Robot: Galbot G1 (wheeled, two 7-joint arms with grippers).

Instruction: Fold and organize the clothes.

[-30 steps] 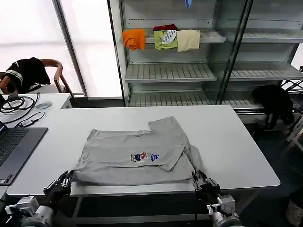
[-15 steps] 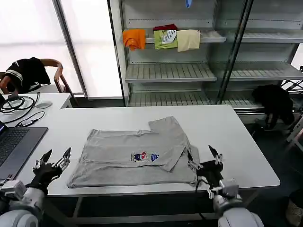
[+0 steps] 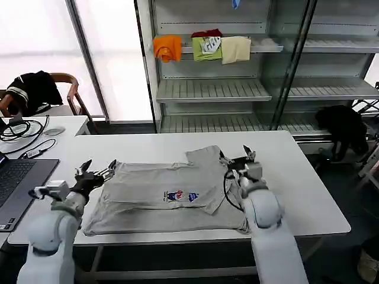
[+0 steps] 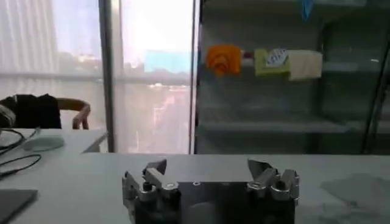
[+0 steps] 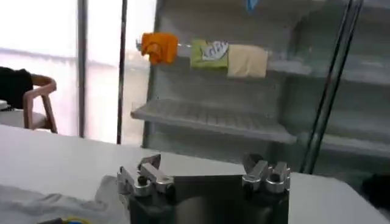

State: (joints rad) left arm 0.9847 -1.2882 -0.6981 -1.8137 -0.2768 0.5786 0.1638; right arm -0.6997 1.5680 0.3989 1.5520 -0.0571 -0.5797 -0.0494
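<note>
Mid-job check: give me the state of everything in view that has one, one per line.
Grey shirt: flat on the white table, partly folded, print up, ungripped.
Left gripper: open, empty, at the shirt's far left corner.
Right gripper: open, empty, at the shirt's far right edge.
Folded clothes on the shelf: orange, green and cream pieces side by side.
Laptop: open, on the side desk.

R gripper (image 5: 204, 173) agape beside shirt (image 5: 49, 204)

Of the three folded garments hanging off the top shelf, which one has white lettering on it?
The middle one, the lime-green garment, carries the white print. The orange garment on its left and the cream garment on its right are plain.
</note>
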